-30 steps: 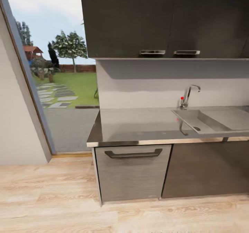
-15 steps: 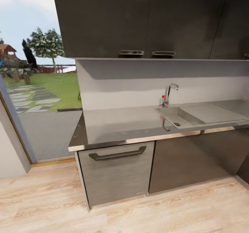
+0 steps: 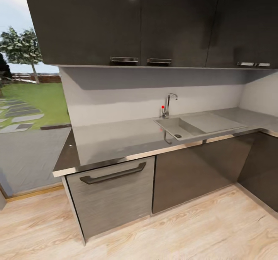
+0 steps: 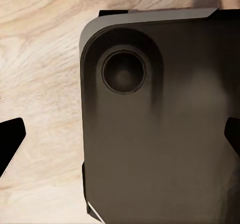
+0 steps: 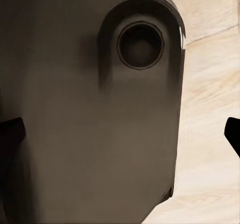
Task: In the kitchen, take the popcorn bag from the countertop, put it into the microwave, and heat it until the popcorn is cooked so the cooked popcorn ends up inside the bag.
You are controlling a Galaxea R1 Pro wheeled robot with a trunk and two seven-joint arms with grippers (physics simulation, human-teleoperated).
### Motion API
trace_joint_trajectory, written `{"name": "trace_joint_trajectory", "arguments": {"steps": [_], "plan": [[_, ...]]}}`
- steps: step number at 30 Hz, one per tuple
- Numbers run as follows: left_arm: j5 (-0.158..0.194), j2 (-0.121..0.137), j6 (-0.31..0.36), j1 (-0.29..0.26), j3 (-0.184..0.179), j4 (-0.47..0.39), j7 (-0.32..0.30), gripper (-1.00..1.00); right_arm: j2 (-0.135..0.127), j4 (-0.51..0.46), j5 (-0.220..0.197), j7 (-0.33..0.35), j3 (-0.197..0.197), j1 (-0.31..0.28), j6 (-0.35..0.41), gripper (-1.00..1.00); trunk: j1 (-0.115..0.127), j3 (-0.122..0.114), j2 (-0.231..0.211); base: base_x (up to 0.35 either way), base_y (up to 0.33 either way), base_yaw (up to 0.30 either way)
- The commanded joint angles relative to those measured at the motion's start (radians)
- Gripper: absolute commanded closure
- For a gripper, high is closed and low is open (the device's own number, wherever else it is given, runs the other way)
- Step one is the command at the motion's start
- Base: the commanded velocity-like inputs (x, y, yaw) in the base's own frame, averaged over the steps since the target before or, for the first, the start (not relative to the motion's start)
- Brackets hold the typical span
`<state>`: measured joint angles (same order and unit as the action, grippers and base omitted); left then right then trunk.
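The kitchen's steel-grey countertop runs across the head view, and nothing stands on the stretch I can see. The popcorn bag, the microwave and the popcorn are out of view. In the left wrist view my left gripper is open, its dark fingertips far apart at the picture's edges, above a dark rounded part of my own base and the wood floor. In the right wrist view my right gripper is open in the same way, with nothing between its fingertips.
A sink with a faucet is set into the counter. Dark upper cabinets hang above. A grey drawer front with a bar handle sits below. The counter turns a corner at the right. Glazing faces a garden. Wood floor lies ahead.
The camera has swung to the right: the counter and sink have slid left in the picture, the garden view has narrowed, and the counter's right corner has come into sight.
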<state>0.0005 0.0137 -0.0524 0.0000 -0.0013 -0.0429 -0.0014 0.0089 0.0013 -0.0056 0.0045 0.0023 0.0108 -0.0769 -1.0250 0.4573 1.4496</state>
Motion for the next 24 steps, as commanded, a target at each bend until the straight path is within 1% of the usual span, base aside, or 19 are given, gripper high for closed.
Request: {"name": "trace_joint_trajectory", "arguments": {"steps": [1, 6, 9, 13, 24], "plan": [[0.0, 0.0, -0.003, 0.0, 0.0, 0.0, 0.0, -1.0, 0.0, 0.0, -0.001, 0.001, 0.0, 0.0, -0.004, -1.0, 0.0, 0.001, 0.0, 0.0, 0.0, -0.295], [0.0, 0.0, -0.003, 0.0, 0.0, 0.0, 0.0, -1.0, -0.001, 0.0, -0.002, 0.003, 0.0, 0.0, -0.006, -1.0, 0.0, 0.001, 0.0, 0.0, 0.0, -0.296], [0.0, 0.0, -0.003, 0.0, 0.0, 0.0, 0.0, -1.0, -0.001, 0.0, -0.022, 0.009, -0.002, 0.0, -0.01, -1.0, 0.0, 0.001, 0.0, 0.0, 0.0, -0.3], [0.0, 0.0, -0.003, 0.0, 0.0, 0.0, 0.0, -1.0, 0.0, 0.0, -0.04, 0.007, -0.004, 0.0, -0.05, -1.0, 0.0, 0.001, 0.0, 0.0, 0.0, -0.3], [0.0, 0.0, -0.003, 0.0, 0.0, 0.0, 0.0, -1.0, -0.001, 0.0, -0.047, -0.001, -0.004, 0.0, -0.057, -1.0, 0.0, 0.001, 0.0, 0.0, 0.0, -0.3]]}}
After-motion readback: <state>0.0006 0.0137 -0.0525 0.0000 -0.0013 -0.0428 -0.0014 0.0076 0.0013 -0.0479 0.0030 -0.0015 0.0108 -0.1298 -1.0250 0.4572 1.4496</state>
